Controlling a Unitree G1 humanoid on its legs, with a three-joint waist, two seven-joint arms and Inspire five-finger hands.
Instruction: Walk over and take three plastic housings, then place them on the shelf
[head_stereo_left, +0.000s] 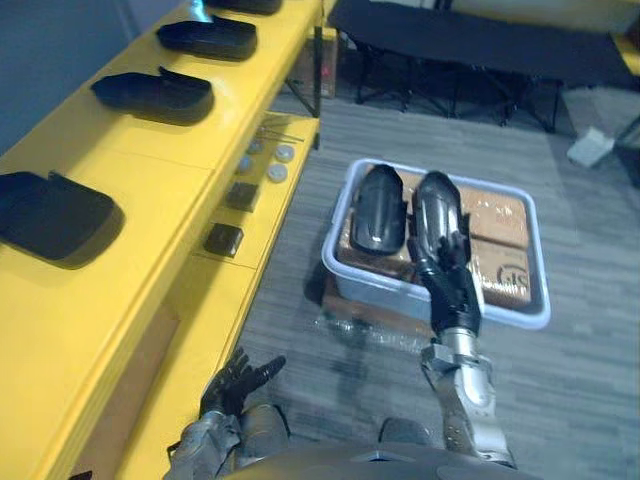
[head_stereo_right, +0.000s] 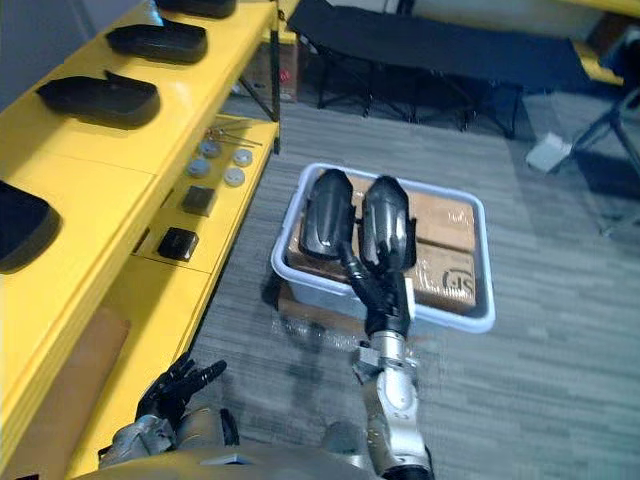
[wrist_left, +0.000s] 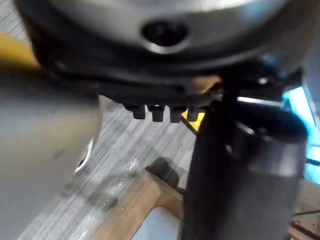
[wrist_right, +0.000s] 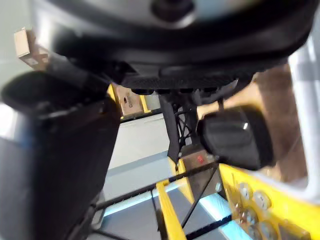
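Observation:
Two glossy black plastic housings lie side by side on cardboard in a pale bin on the floor. My right hand reaches over the bin's near rim, its straight fingers moving over the lower end of the right housing. The left housing lies untouched beside it and shows again in the right wrist view. Several more black housings, such as one, lie in a row on top of the yellow shelf. My left hand hangs low by the shelf's front, open and holding nothing.
The shelf's lower level carries small round discs and dark blocks. Bare yellow top lies between the nearest housings. A black folding cot stands at the back. Grey carpet surrounds the bin.

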